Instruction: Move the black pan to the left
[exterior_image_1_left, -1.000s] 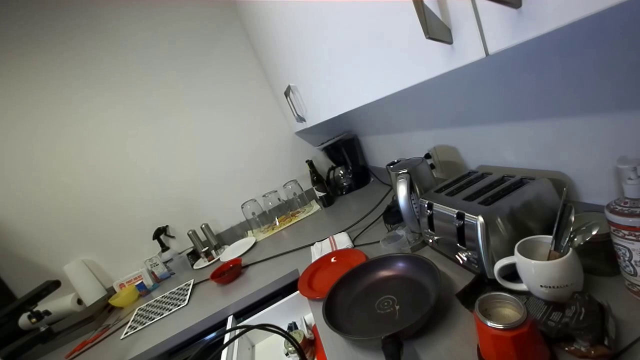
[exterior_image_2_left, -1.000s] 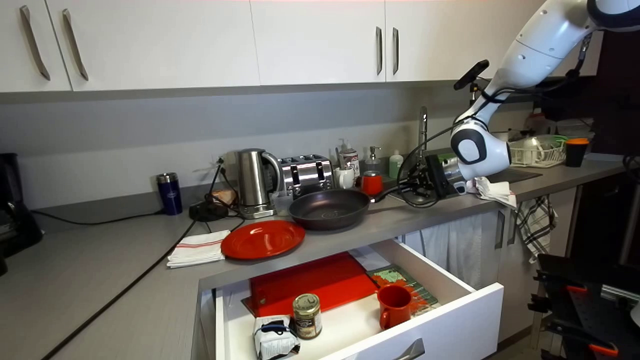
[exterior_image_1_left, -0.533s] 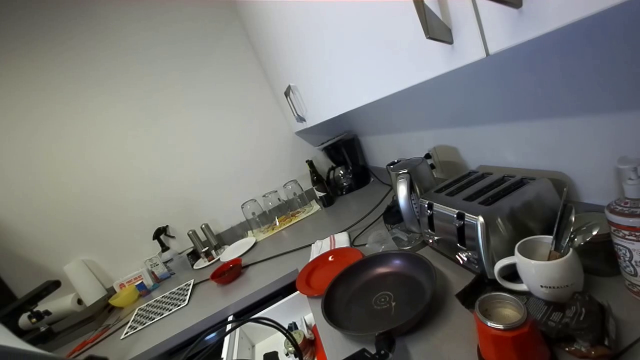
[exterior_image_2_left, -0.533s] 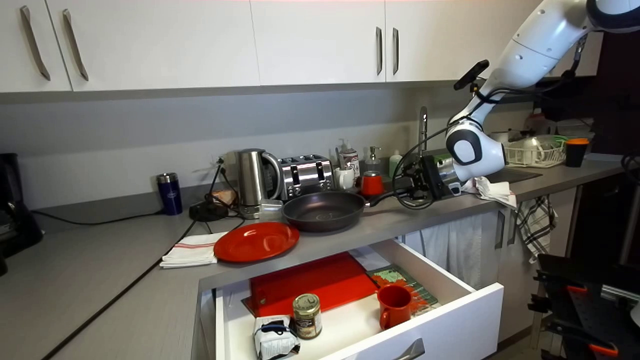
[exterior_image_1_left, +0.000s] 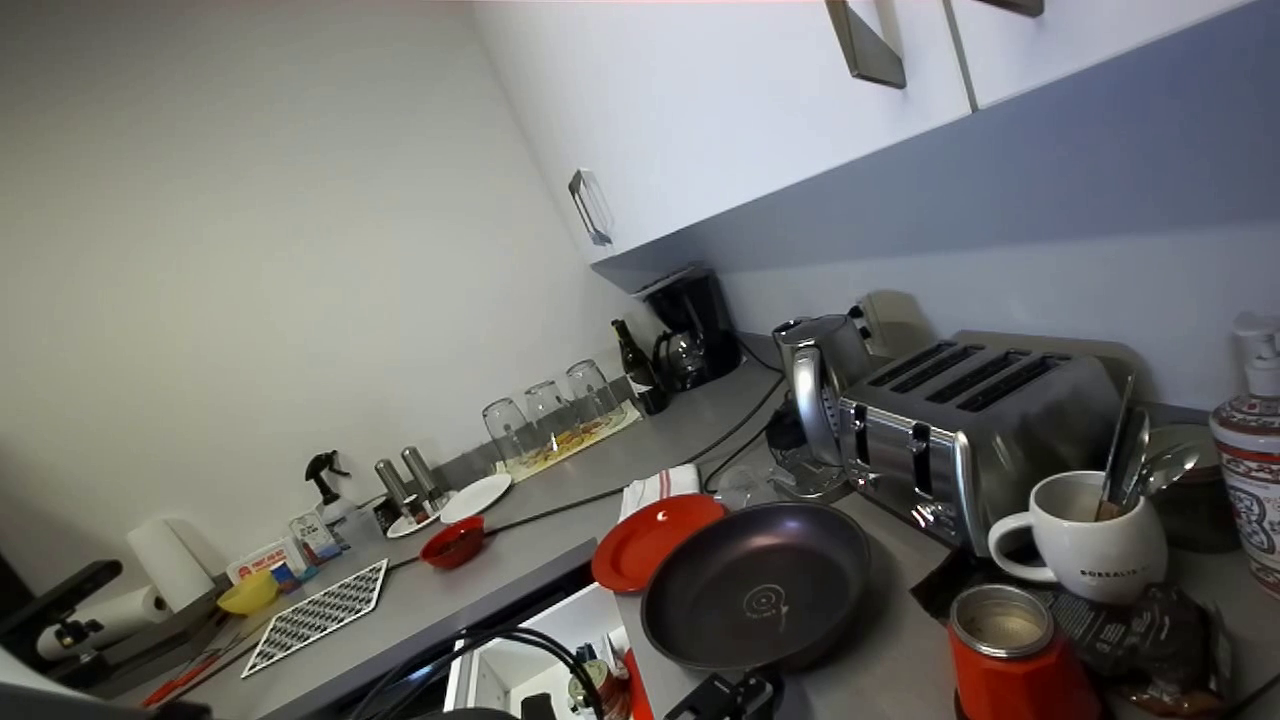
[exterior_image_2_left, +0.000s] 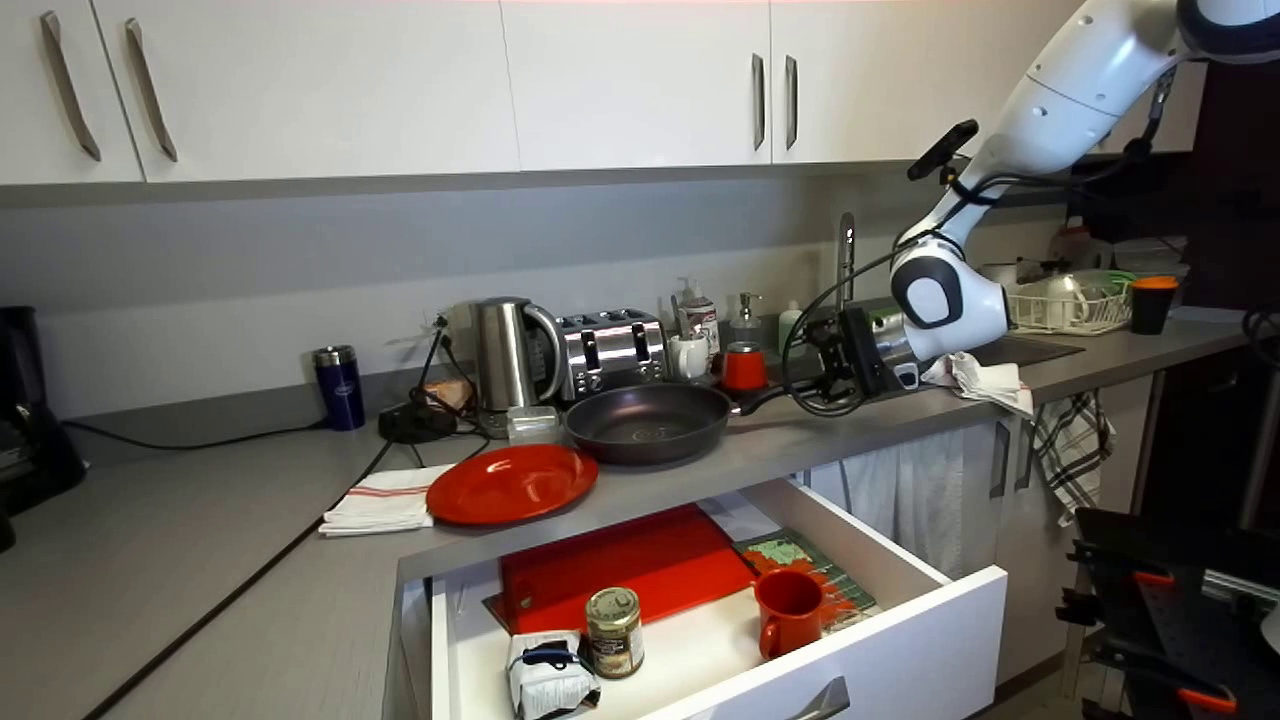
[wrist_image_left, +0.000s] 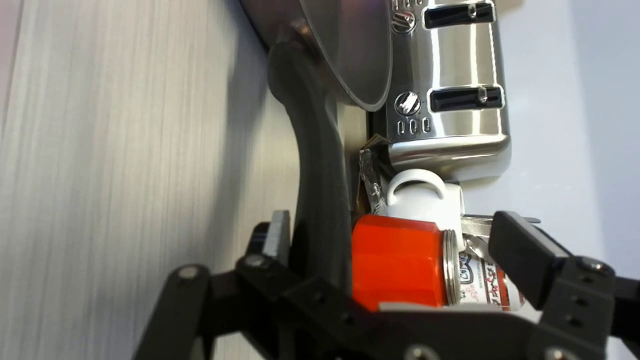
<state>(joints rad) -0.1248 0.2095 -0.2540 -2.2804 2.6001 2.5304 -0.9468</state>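
The black pan (exterior_image_2_left: 650, 425) rests on the counter in both exterior views, beside the red plate (exterior_image_1_left: 660, 545). In the wrist view, part of the pan's bowl (wrist_image_left: 350, 50) shows at the top, and its handle (wrist_image_left: 322, 185) runs down into the gap of my gripper (wrist_image_left: 398, 245). The jaws are wide apart. The handle lies near the left finger (wrist_image_left: 280, 237), with a broad gap between it and the right finger (wrist_image_left: 522, 255). Whether the left finger touches the handle is hard to tell. The handle's end is hidden behind the gripper's body.
Behind the pan stand the toaster (exterior_image_2_left: 612, 350), kettle (exterior_image_2_left: 505, 360) and a red pot (wrist_image_left: 395, 260) close by the handle. A clear plastic cup (exterior_image_2_left: 533, 425) lies tipped left of the pan. A folded towel (exterior_image_2_left: 380, 502) touches the plate. An open drawer (exterior_image_2_left: 800, 680) juts out below.
The pan and arm have shifted slightly left, then stopped. The plate and towel have slid left with them, and the clear cup has tipped over. My gripper has opened at the handle.
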